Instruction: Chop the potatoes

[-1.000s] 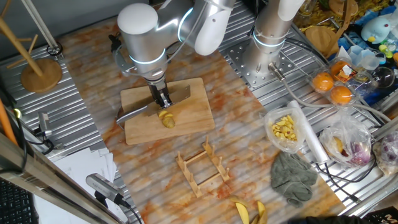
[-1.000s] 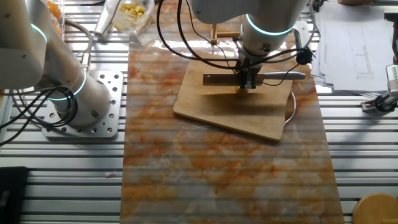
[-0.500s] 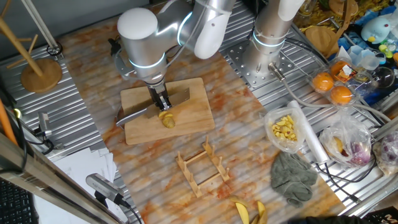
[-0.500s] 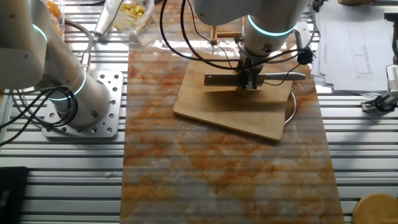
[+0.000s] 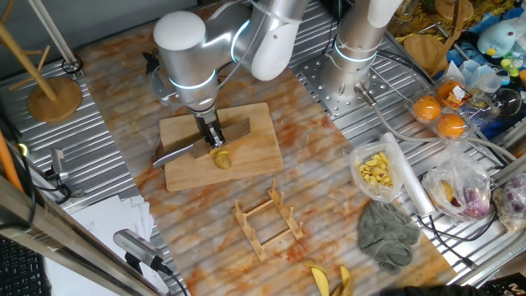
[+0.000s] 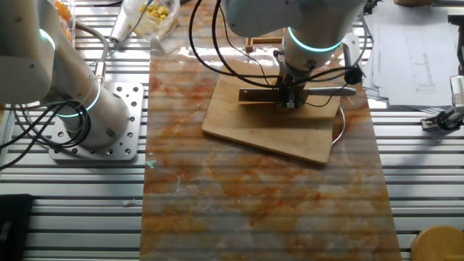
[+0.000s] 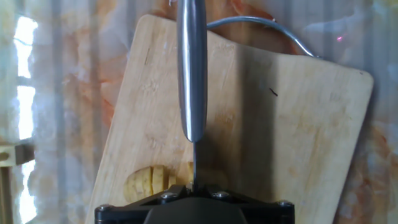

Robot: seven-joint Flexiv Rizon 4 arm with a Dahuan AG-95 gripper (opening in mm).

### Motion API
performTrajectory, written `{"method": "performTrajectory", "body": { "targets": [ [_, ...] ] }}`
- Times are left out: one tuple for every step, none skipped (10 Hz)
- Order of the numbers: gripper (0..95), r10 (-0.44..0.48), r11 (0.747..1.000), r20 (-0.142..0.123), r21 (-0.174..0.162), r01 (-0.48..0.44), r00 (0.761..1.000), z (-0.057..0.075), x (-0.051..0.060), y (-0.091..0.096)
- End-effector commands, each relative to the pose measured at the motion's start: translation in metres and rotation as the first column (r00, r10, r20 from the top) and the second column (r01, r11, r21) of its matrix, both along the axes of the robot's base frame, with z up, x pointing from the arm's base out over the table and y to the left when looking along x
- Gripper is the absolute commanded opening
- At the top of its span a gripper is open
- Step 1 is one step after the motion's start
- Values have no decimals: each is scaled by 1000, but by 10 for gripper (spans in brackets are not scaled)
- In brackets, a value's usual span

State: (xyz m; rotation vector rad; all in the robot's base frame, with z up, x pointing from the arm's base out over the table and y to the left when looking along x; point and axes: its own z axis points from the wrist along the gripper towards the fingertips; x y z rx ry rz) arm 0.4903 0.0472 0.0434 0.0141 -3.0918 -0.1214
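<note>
Yellow-olive potatoes (image 5: 219, 157) lay on the wooden cutting board (image 5: 259, 148), already showing several slices in the hand view, so chopping looked partly done. The gripper (image 5: 214, 136) was clamped on the knife (image 7: 192, 68), poised above them; uncut pieces seemingly remained.

Cutting board (image 7: 298, 137): pale wood, matt, fine grain, light scuff marks. Knife (image 7: 192, 68): smooth brushed metal handle with a soft sheen. Potatoes (image 7: 152, 182): yellow-olive, cut faces moist and slightly glossy. Table mat (image 6: 239, 196): smooth marbled sheet, orange on white, glossy. Table (image 6: 435, 181): ribbed bare metal, satin finish. Robot arm (image 5: 185, 41): glossy silver-white shell. Rack (image 5: 267, 220): raw light wood. Cloth (image 5: 386, 234): grey-green fabric, crumpled, matt. Bag (image 5: 378, 168): clear plastic, shiny. Paper sheets (image 6: 409, 43): white, matt.
</note>
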Motion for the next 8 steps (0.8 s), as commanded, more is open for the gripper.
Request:
{"method": "performTrajectory", "body": {
  "targets": [
    [0, 9, 1000, 15, -14, -9, 1000, 16, -6, 0],
    [0, 14, 1000, 19, -17, -14, 1000, 19, -8, -1],
    [0, 18, 1000, 21, -23, -17, 1000, 20, -9, -3],
    [0, 17, 1000, 21, -24, -16, 1000, 19, -9, -4],
    [0, 15, 999, 25, -30, -14, 1000, 16, -8, -5],
    [0, 15, 999, 28, -32, -14, 999, 14, -8, -5],
    [0, 12, 999, 29, -30, -11, 999, 13, -7, -5],
    [0, 12, 999, 30, -30, -11, 999, 13, -6, -5]
  ]
}}
